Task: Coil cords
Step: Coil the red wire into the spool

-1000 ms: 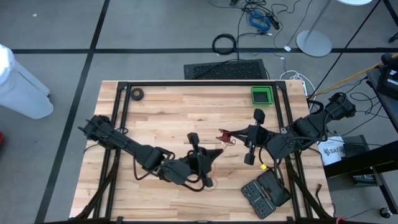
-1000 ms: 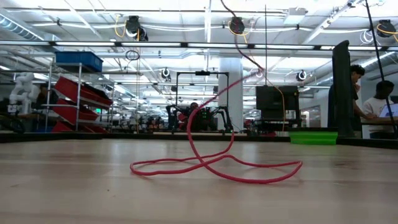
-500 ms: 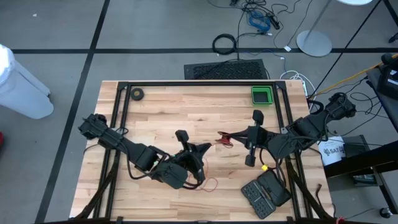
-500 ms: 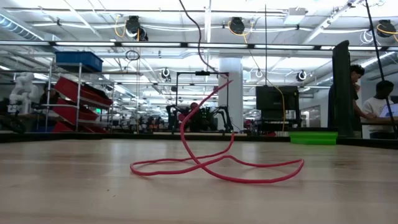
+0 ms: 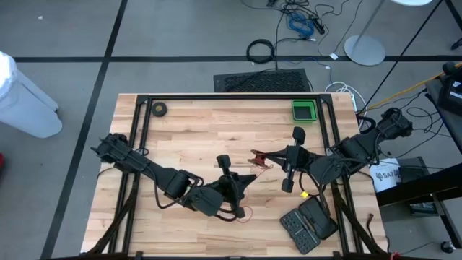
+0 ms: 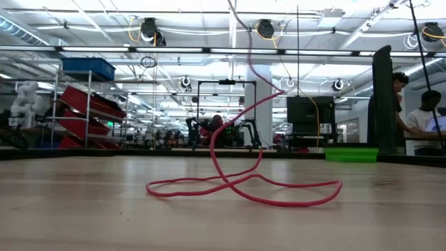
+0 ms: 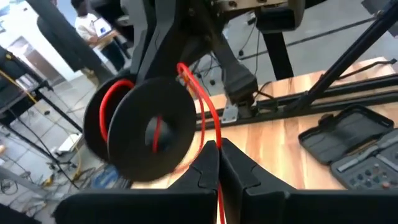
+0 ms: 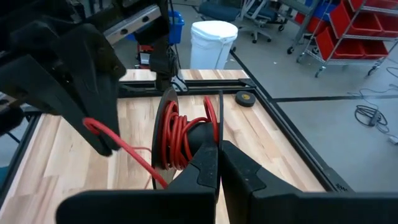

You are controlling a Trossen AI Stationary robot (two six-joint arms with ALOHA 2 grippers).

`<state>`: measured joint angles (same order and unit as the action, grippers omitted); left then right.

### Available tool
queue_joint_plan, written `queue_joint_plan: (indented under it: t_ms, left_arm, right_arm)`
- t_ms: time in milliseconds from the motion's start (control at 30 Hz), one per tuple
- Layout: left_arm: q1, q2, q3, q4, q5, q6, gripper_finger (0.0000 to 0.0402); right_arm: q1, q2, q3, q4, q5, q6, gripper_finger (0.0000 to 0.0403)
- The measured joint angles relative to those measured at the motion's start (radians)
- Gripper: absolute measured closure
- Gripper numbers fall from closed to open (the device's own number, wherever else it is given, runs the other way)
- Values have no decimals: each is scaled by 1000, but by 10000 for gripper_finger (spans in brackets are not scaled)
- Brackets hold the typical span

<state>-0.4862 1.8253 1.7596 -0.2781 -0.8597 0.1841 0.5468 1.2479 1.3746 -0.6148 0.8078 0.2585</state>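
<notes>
Winding is under way. The right gripper (image 8: 214, 163) is pinching the black reel (image 8: 186, 134) with its fingers closed, above mid-table. The left gripper (image 7: 216, 163), also closed, is guiding the red cord (image 6: 240, 185) toward the reel. Slack is lying looped on the wooden table (image 5: 188, 130) near its front. Next, the left arm probably needs another circling pass, keeping the cord taut. Open tabletop is lying behind; a dark tool case (image 5: 309, 222) is sitting near the front right.

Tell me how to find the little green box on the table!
Look at the wooden table from above and go to its far edge, toward the right arm's side. The green box sits there beside the black frame rail. It is the only bright green thing; the small black ring-shaped roll sits at the opposite corner.
</notes>
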Motion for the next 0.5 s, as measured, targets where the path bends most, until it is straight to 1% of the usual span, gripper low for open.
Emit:
queue_joint_plan:
  t_ms: [167,300,500]
  left_arm:
    - [20,6,0,23,3,32,400]
    - [29,6,0,15,-13,52,400]
    - [26,6,0,-37,-98,61,400]
  right_arm:
    - [0,6,0,6,-6,-9,403]
    - [0,6,0,5,-43,-16,403]
    - [0,6,0,3,-78,-16,403]
